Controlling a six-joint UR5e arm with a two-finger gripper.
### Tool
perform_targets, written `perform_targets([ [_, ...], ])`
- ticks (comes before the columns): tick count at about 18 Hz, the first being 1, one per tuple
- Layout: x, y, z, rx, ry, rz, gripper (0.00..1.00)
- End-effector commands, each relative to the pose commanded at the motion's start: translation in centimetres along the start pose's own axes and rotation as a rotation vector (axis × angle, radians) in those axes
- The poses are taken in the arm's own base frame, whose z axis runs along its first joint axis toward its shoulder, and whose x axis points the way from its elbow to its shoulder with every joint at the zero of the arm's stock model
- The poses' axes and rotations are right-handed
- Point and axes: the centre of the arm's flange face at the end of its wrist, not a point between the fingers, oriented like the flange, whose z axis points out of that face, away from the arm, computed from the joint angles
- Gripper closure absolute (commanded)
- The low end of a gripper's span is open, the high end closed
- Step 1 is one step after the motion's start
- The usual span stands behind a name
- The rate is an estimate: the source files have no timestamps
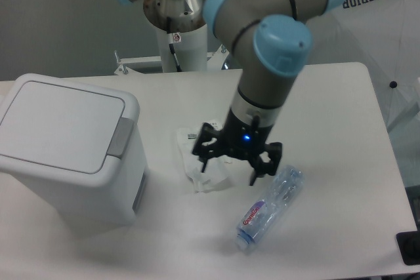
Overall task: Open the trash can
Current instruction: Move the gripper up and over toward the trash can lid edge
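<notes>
Still shut: boxy white plastic trash can (62,152), flat lid.

trash can (62,155) is showing white all over, with a grey push-button (119,138) on the lid edge. worktop (328,109) is reading plain off-white. arm (266,44) is showing grey links with light-blue joint caps. gripper (235,166) is black, with a small blue light glowing above the fingers (205,160). bottle (268,207) is clear with a red-lettered label. plastic bag (200,168) is white-translucent, carrying a black barcode.
</notes>
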Motion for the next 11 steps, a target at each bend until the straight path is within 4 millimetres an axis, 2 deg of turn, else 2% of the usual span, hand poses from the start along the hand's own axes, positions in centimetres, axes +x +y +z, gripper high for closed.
perform_targets([
  [2,1.9,0.0,-0.7,0.028,0.040,0.012,0.00],
  [5,3.1,1.0,1.2,0.015,0.095,0.007,0.00],
  [6,3.9,1.3,0.7,0.014,0.093,0.011,0.00],
  [8,4.3,2.5,1.5,0.002,0.107,0.002,0.00],
  [11,4.8,2.9,1.1,0.001,0.105,0.004,0.00],
])
